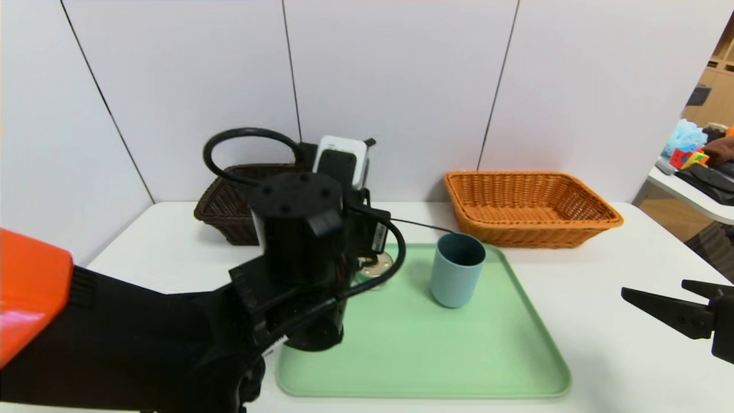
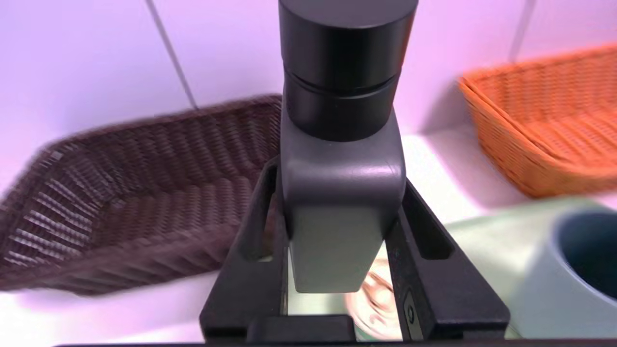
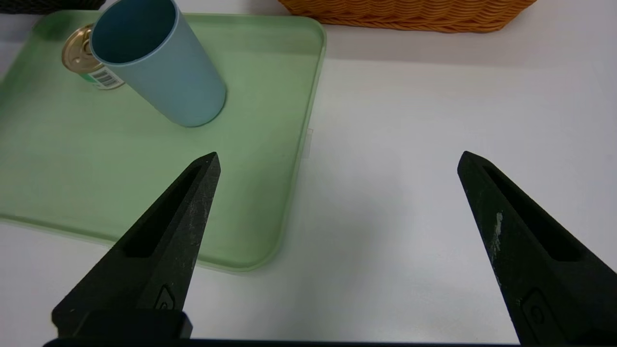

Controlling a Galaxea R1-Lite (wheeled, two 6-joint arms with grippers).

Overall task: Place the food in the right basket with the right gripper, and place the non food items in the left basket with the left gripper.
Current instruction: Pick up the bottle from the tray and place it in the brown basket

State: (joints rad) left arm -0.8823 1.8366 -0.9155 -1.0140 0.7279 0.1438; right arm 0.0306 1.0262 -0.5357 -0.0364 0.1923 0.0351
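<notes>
Both baskets are woven wicker, pretty rough looking: the left basket [image 2: 130, 193] dark brown, the right basket [image 1: 530, 206] orange-tan. The tray [image 3: 260, 159] looks like smooth matt green plastic, and the cup [image 3: 159, 72] is matt blue-grey plastic too. The tin can [image 3: 84, 58] has a shiny gold metal lid and a paper-looking label. The pump bottle [image 2: 342, 144] has a smooth grey top with a soft sheen and a black cap. The table [image 3: 409, 159] is smooth white.

cup [image 1: 456, 276] blue-grey | tray [image 1: 487, 367] pale green | right basket [image 1: 530, 207] orange weave | left basket [image 1: 226, 209] dark brown
</notes>
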